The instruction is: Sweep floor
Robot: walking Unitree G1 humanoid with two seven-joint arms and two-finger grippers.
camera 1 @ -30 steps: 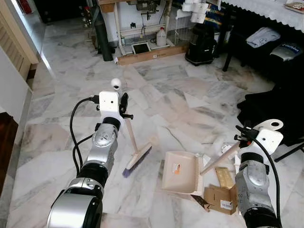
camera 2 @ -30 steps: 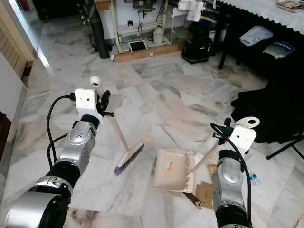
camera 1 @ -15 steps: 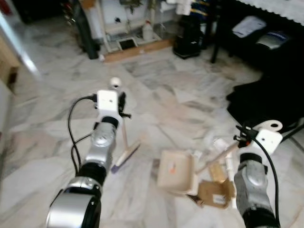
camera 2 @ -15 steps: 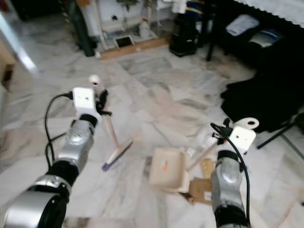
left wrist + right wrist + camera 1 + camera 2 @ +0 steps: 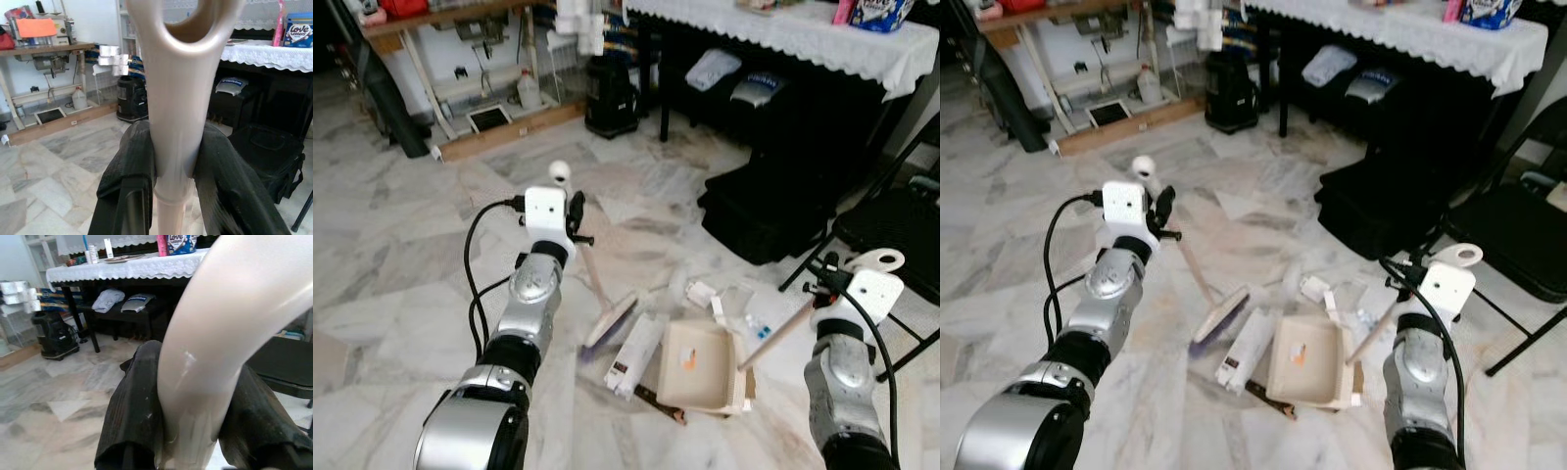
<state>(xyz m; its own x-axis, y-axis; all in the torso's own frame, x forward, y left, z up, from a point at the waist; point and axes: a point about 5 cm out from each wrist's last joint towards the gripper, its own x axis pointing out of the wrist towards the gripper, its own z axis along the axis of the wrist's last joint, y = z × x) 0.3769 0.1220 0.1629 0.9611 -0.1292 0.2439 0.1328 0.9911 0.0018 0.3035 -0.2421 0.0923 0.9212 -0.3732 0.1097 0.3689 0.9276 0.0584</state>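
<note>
Marble floor (image 5: 401, 255) is lying under us as our left gripper (image 5: 168, 161) is clenching the broom (image 5: 607, 318) and our right gripper (image 5: 190, 396) the dustpan (image 5: 700, 367); a careless stroke risks scattering the boxes (image 5: 631, 354) past it.

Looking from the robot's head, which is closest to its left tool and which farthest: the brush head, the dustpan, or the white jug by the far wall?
Measured from the left tool that grips the broom handle:
1. Brush head, on the floor just below and ahead of it.
2. Dustpan, farther over towards the robot's right, among the scattered litter.
3. White jug, far off by the wall under the workbench.
</note>
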